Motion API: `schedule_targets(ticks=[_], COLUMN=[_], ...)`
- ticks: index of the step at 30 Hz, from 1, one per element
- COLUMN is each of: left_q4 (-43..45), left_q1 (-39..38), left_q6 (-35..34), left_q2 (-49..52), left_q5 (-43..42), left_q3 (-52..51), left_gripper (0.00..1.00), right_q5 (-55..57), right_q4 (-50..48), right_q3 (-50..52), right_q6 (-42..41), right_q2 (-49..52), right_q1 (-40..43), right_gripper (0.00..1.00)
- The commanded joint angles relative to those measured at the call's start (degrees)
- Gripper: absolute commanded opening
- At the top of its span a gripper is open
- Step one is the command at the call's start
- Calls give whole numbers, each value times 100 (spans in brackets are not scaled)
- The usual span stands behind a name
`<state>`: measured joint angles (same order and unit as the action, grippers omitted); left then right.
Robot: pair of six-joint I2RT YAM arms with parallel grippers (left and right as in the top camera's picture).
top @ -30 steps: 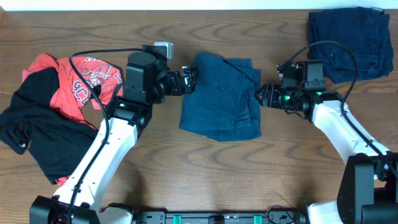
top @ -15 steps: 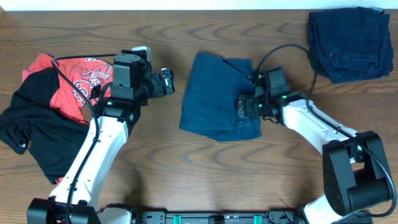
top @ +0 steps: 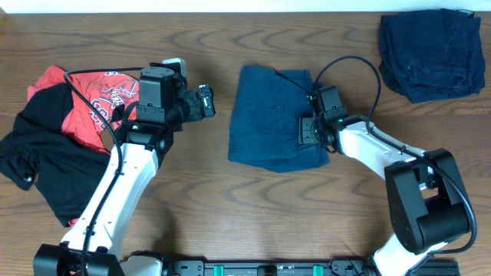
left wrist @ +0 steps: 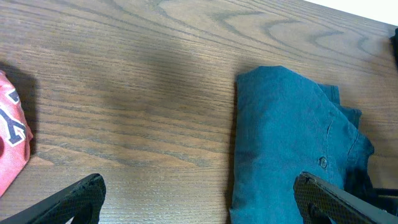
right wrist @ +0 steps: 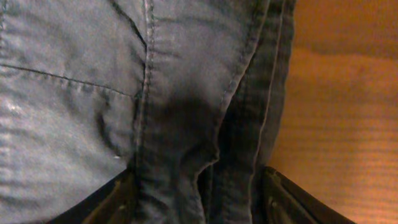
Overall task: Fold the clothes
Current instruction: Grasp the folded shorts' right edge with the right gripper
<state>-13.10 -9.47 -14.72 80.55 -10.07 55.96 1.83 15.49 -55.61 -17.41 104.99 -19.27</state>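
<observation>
Folded dark navy denim shorts (top: 268, 123) lie at the table's middle. They also show in the left wrist view (left wrist: 280, 137), with a button, and in the right wrist view (right wrist: 93, 93). My right gripper (top: 305, 130) rests on their right edge. Its jaws (right wrist: 199, 196) stand apart, straddling bunched denim folds. My left gripper (top: 205, 101) is open and empty over bare wood just left of the shorts, which sit in front of its right finger (left wrist: 199, 186). A red white-printed T-shirt (top: 100, 100) and a black garment (top: 46, 161) lie heaped at the far left.
Another dark navy garment (top: 430, 54) lies bundled at the back right corner. A corner of the red shirt (left wrist: 12, 143) shows at the left wrist view's left edge. Bare wooden table (top: 230, 207) surrounds the shorts.
My left gripper drew back left off the shorts. My right gripper moved left onto their right edge, then edged right, and the shorts' left edge shifted slightly right.
</observation>
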Motion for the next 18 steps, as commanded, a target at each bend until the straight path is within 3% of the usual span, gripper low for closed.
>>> schedule_targets(ticks=[1, 4, 10, 18], left_q4=[-37, -63, -138, -142], left_q1=[20, 20, 20, 20], left_q6=[96, 98, 101, 98], left_q2=[-39, -39, -39, -39], left_q5=[70, 72, 74, 72], left_q3=[61, 52, 52, 52], left_gripper=[98, 98, 98, 98], right_q5=[136, 90, -605, -2243], right_q4=[-63, -232, -866, -1893], right_q3=[55, 55, 55, -28], right_q6=[-382, -643, -892, -1211], right_q2=[400, 507, 590, 190], right_q1=[-28, -22, 15, 492], right_gripper=[56, 42, 1, 1])
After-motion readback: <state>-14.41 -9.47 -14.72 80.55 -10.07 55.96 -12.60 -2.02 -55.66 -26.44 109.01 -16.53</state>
